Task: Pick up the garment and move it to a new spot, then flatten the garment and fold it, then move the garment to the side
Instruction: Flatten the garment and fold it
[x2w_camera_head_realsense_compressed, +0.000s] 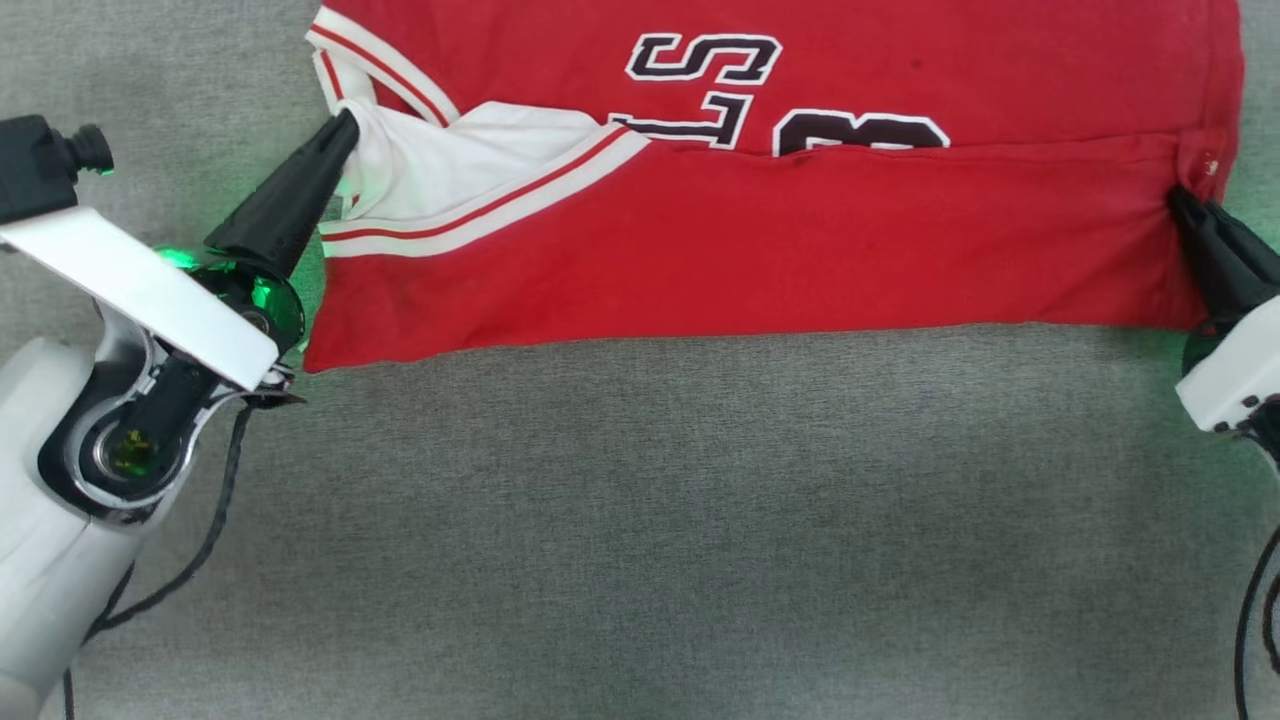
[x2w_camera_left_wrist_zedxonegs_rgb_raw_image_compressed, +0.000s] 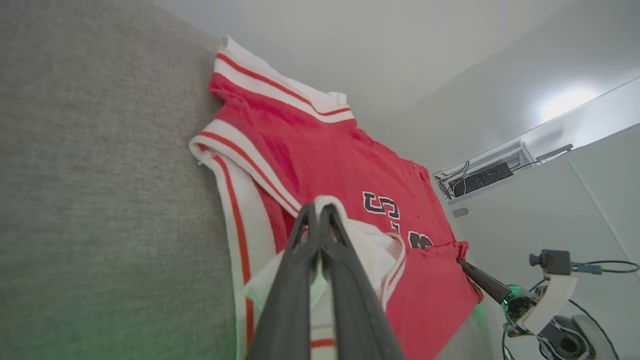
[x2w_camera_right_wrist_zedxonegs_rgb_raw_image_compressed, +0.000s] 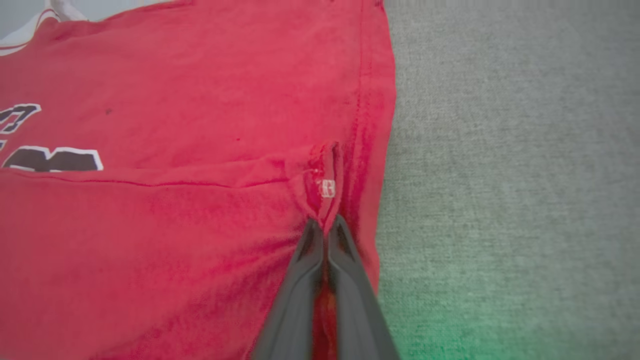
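Mid-fold: left gripper (x2w_camera_head_realsense_compressed: 345, 125) at 9 o'clock, right gripper (x2w_camera_head_realsense_compressed: 1180, 200) at 3, jaws clamped on the garment (x2w_camera_head_realsense_compressed: 760, 250); next, probably lay its flap flat

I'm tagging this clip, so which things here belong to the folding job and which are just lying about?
Job: garment, half folded; left pincer, shut on its white sleeve; right pincer, shut on its red edge.
Just there: grey cloth surface; black cable; shelf with a black box.
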